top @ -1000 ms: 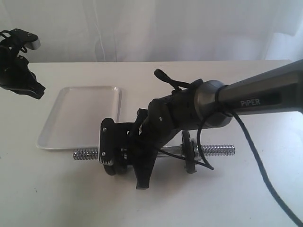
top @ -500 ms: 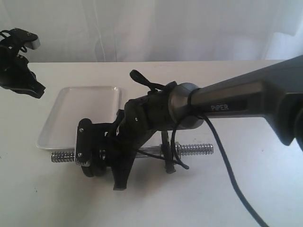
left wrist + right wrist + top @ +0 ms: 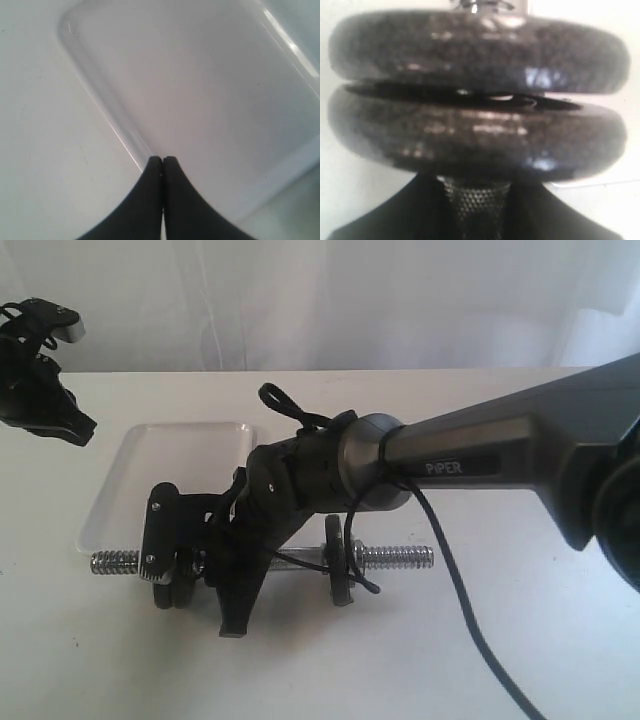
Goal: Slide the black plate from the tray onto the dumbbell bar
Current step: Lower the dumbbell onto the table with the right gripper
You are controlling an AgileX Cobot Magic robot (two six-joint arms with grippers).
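Left end effector (image 3: 162,161) closed, above tray (image 3: 200,90). Right end effector (image 3: 477,210) clamped on dumbbell bar (image 3: 395,558); black plate (image 3: 475,50) on bar, against second plate (image 3: 475,140).

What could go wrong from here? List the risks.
1. A gap shows between the outer black plate and its neighbour; not seated flush, it could tilt or slip back off.
2. The bar is held only by the right gripper while the left gripper hangs shut over the tray, so a push may roll or slide it.
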